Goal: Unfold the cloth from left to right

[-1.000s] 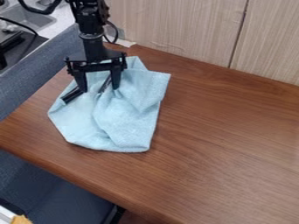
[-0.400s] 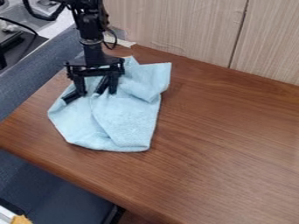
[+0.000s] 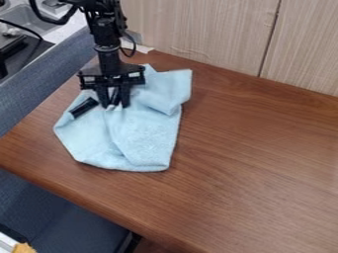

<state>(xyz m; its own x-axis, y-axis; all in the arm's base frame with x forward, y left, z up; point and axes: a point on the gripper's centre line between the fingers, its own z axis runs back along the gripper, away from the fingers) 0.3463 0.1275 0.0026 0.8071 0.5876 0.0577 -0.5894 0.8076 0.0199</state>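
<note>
Cloth (image 3: 148, 143), one piece, pale blue, lies rumpled on your wooden counter (image 3: 257, 173), in the left half of the view. Its upper part is bunched in folds beneath your one end effector (image 3: 115, 105); its lower part lies flatter, and one corner points to the upper right. You have two black fingers hanging down over the upper left part of the cloth, drawn near each other, with a small fold of it pinched between their tips. One short black bar (image 3: 84, 107) lies aslant on the cloth, just beside the fingers, on the view's left.

Behind the counter you have two pale wood-grain panels (image 3: 198, 29), split by one dark upright seam. One white scrap (image 3: 142, 48) sits at the counter's back edge, near the arm. At the upper left you see one metal sink (image 3: 29, 20) and one black cable (image 3: 20, 25); blue-grey fabric (image 3: 43, 89) runs along the counter's left side. One orange-yellow thing (image 3: 23, 248), too cut off to name, shows at the bottom left.
</note>
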